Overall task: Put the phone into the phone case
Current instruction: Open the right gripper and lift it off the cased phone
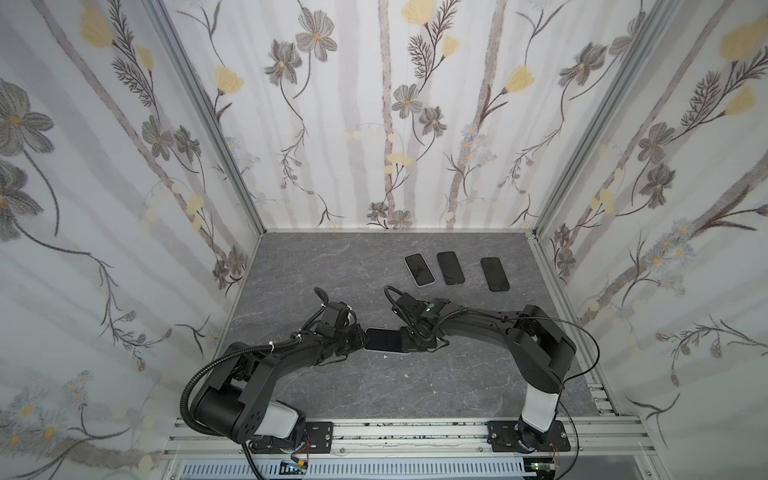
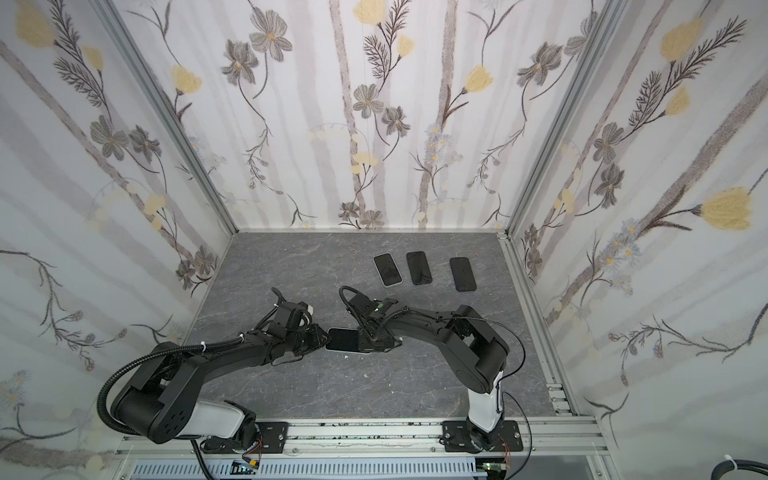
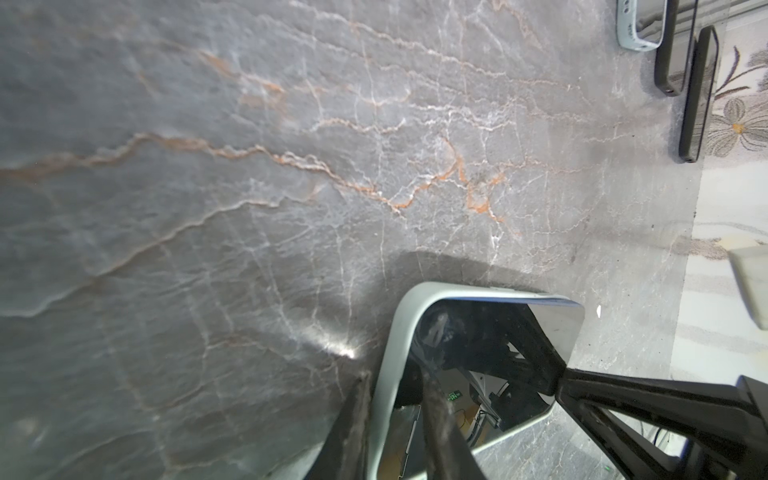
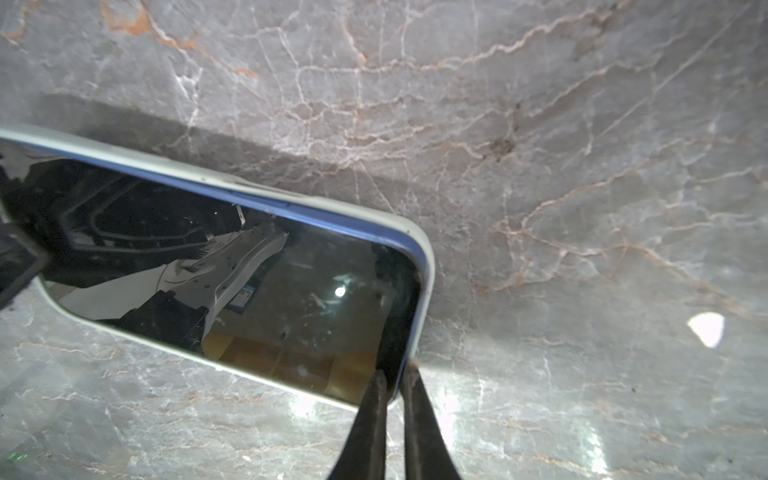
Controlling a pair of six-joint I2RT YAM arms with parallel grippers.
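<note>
phone [image 4: 291, 291] cut off at frame edge, far phones [image 3: 673, 62] partly cropped

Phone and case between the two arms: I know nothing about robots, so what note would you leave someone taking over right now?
Left hand: shut on the rim of the phone case at one end.
Right hand: shut on the phone at the opposite end.
Where: both are between the arms, screen up. Three other phones lie apart at the back of the table.
Done: the phone sits inside the pale case.
Left: its blue edge shows above the rim along one long side, so it probably needs pressing fully in before letting go.
</note>
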